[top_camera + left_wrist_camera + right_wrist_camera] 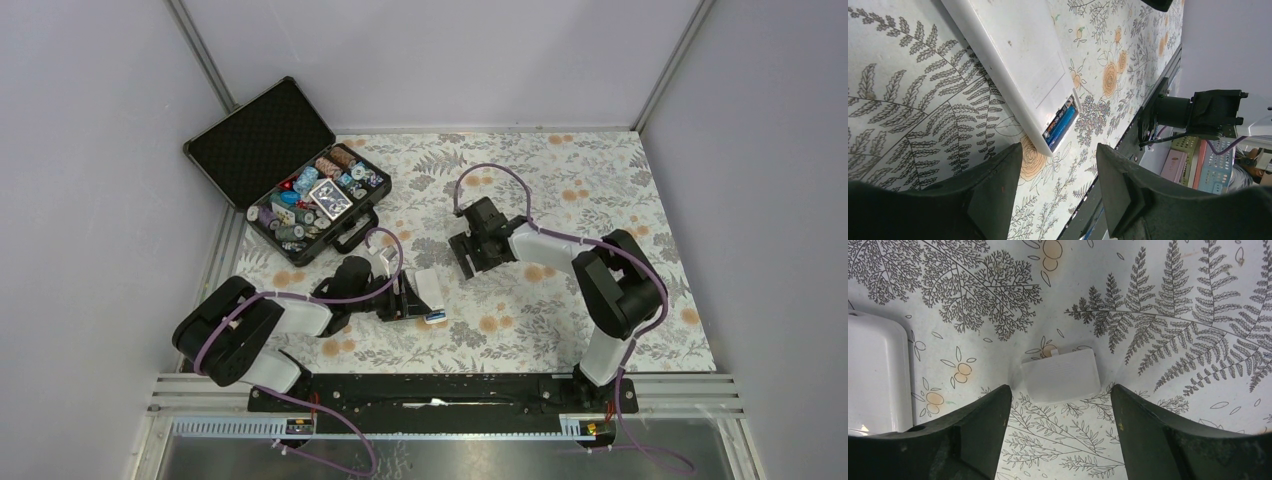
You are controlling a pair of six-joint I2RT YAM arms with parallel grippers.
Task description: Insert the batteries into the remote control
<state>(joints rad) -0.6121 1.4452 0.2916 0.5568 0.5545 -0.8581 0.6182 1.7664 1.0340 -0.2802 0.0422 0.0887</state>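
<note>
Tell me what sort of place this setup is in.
Most likely a robotics lab test cell. It has plain grey panel walls on aluminium frame posts. A left arm and right arm are bolted to a black rail, beside a staged table under a floral cloth.

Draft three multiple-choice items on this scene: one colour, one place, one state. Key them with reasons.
1. What colour is the outermost battery in the remote control?
A) green B) blue C) yellow
2. Where is the loose battery cover?
A) on the tablecloth, between the fingers of the right claw B) clipped onto the remote control C) under the remote control
3. How is the left claw?
A) shut on a battery B) shut on the remote control C) open, empty

Key: 1 B, the left wrist view shows blue; 2 A, the right wrist view shows it flat there; 3 C, only tablecloth lies between its fingers.
</note>
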